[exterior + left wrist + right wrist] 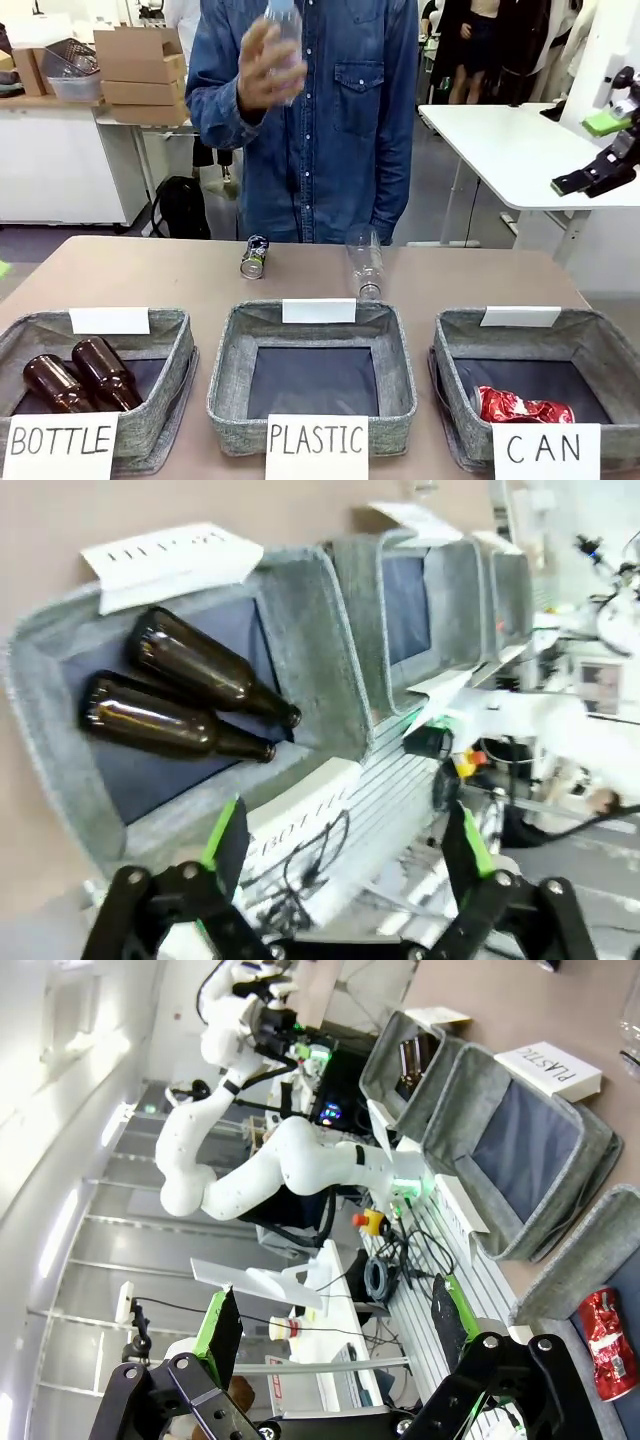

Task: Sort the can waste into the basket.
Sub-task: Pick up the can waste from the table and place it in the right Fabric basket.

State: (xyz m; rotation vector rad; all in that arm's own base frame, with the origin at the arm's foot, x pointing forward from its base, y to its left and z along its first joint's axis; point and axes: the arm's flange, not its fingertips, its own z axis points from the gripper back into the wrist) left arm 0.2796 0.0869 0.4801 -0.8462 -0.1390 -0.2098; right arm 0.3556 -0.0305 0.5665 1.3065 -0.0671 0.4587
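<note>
While the left pincer (345,835) and right pincer (590,155) stand spread and empty, the black-and-green can (254,257) lies on the counter (150,270).
Front view: the black-and-green can is at the counter's far side, near a clear bottle (365,262); the red can (522,407) lies inside the CAN basket (600,340), front right. Left wrist view: two brown bottles (190,695) lie in a grey basket (320,660) beyond the pincer. Right wrist view: the red can shows at bottom right.

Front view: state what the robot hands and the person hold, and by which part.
The left hand and right hand are open and empty. The person's hand grips a clear plastic bottle around its body.
</note>
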